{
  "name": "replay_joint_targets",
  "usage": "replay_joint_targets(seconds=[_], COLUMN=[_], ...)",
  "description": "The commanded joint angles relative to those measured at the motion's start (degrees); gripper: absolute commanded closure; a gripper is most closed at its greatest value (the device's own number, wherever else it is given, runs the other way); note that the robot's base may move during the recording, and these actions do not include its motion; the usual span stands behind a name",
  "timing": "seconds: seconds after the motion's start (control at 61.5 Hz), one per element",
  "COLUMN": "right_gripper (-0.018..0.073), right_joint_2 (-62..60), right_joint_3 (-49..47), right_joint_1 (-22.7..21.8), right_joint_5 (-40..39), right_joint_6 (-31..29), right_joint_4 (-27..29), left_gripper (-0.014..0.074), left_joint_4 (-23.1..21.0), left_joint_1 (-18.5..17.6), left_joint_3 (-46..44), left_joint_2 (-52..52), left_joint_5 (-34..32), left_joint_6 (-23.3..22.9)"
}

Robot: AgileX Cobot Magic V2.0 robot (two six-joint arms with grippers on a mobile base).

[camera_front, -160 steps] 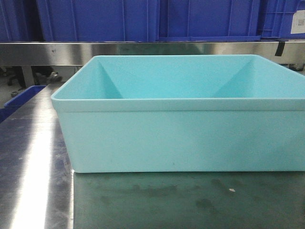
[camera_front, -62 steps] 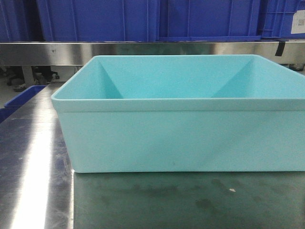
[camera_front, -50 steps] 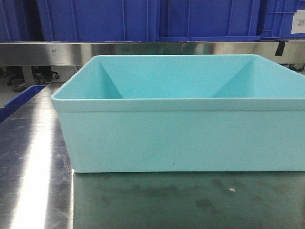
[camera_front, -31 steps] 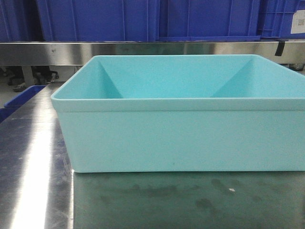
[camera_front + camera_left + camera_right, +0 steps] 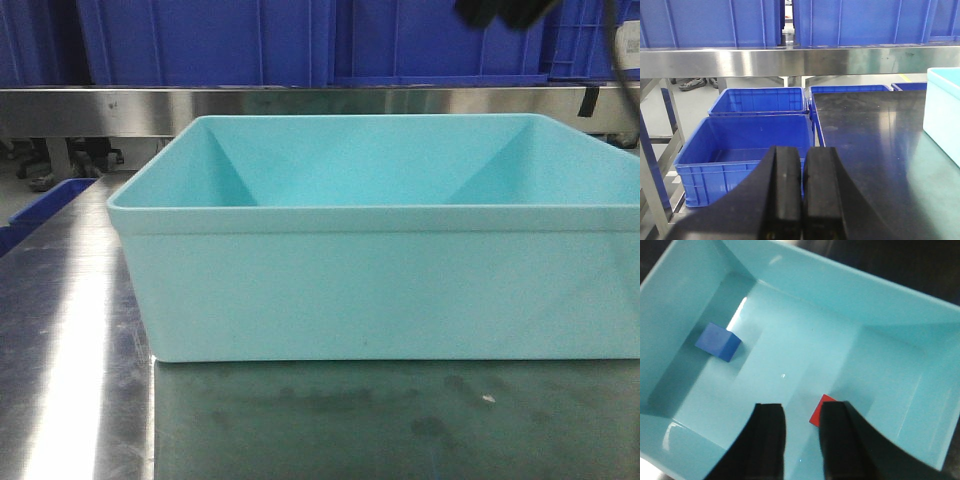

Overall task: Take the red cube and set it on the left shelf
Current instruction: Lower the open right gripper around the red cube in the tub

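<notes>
One blue cube [image 5: 717,341] shares the tub [image 5: 880,305], so the empty, slightly open right end effector [image 5: 801,411] must straddle only the red cube [image 5: 818,412].

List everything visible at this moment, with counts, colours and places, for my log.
turquoise tub: one, pale turquoise, on the table
red cube: one, red, on the tub floor, partly behind a right claw finger
blue cube: one, blue, on the tub floor near a side wall
left shelf: one, brushed steel rail, behind the table
upper crates: several, deep blue, on the shelf, cut off by the frame
lower crates: at least two, deep blue, open, below the rail beside the table
table: one, steel with a dark top
left claw: one, black, shut on nothing, facing the shelf
right claw: one, black, open, above the tub by the red cube
</notes>
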Motion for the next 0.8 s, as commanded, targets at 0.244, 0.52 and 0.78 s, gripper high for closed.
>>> replay_joint_targets(seconds=[0.244, 0.52, 0.78], right_gripper=[-0.0058, -0.0058, -0.0057], right_joint_2=[4.09, 8.98, 12.01], right_joint_3=[-2.8, -8.99, -10.26], right_joint_1=[-0.15, -0.15, 2.07], right_joint_5=[1.34, 12.8, 11.5], right_joint_6=[10.34, 21.05, 23.01], right_joint_4=[3.24, -7.93, -6.94], left_gripper=[0.0495, 0.0495, 0.0495], left_joint_4=[-0.29, -0.29, -0.29], left_joint_1=[0.16, 0.16, 0.16], left_joint_3=[1.32, 1.32, 1.32], left_joint_2=[-0.94, -0.94, -0.94], left_joint_5=[-4.94, -4.94, -4.94], left_joint_6=[-0.05, -0.05, -0.05])
